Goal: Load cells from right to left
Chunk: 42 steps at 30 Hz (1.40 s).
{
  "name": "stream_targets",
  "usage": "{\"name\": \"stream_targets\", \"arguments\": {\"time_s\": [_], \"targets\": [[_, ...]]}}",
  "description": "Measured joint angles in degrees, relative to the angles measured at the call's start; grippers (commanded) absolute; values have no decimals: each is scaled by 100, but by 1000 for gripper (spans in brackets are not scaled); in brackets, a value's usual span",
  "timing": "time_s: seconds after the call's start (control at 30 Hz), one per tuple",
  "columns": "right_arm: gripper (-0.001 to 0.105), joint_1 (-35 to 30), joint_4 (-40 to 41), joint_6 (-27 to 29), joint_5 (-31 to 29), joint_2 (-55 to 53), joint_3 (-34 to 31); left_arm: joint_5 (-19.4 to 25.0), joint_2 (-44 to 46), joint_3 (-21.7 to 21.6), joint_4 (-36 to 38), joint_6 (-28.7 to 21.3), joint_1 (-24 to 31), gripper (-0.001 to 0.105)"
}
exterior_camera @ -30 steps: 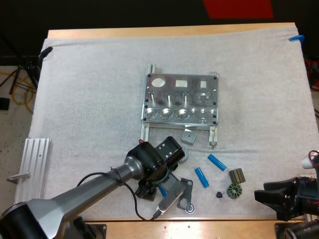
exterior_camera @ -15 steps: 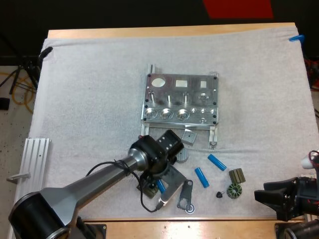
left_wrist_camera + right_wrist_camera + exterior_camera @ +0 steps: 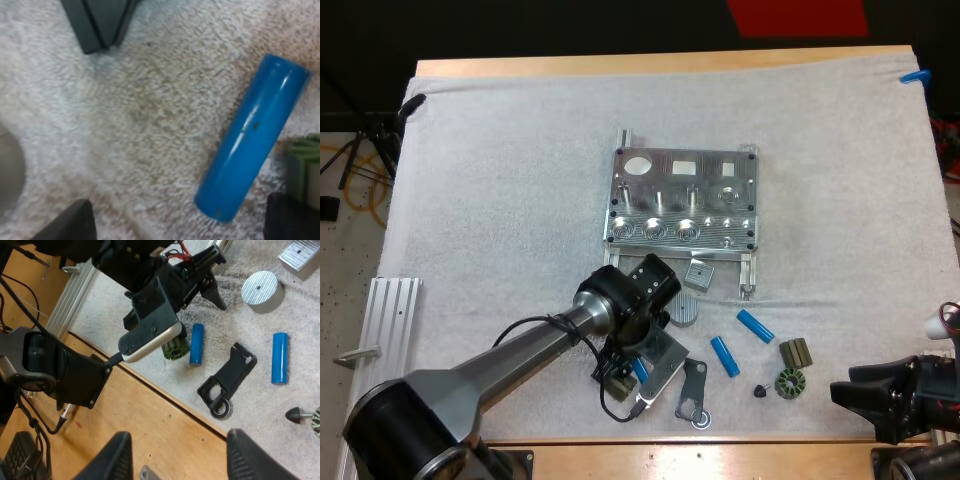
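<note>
Near the metal fixture (image 3: 712,207), my left fingers (image 3: 70,226) are spread around a blue cell (image 3: 252,137); closing could snag the green part (image 3: 305,161) beside it.

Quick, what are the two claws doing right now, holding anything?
Left claw: open, over a bright blue cylinder, not gripping it.
Right claw: open, holding nothing.

- The metal fixture (image 3: 683,198) lies flat mid-mat.
- One blue cell (image 3: 755,326) lies near its right leg, a second cell (image 3: 724,355) just beside it.
- A third cell (image 3: 252,137) lies flat between my spread left fingers (image 3: 72,225), untouched.
</note>
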<state>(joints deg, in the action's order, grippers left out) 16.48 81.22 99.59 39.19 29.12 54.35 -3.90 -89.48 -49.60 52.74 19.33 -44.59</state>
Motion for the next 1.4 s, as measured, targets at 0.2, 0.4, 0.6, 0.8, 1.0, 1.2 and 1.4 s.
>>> {"name": "stream_targets", "arguments": {"time_s": [0.2,0.4,0.6,0.8,1.0,1.2,1.4], "targets": [[43,0,0,0,0,0,0,-12,-113,13,8,0,0,68],[43,0,0,0,0,0,0,-12,-113,13,8,0,0,68],[43,0,0,0,0,0,0,-12,-113,13,8,0,0,52],[43,0,0,0,0,0,0,-198,-113,123,8,0,0,49],[43,0,0,0,0,0,0,-197,-113,152,-31,0,0,39],[43,0,0,0,0,0,0,-197,-113,152,-4,0,-10,6],[43,0,0,0,0,0,0,-197,-113,152,59,32,-10,0]]}}
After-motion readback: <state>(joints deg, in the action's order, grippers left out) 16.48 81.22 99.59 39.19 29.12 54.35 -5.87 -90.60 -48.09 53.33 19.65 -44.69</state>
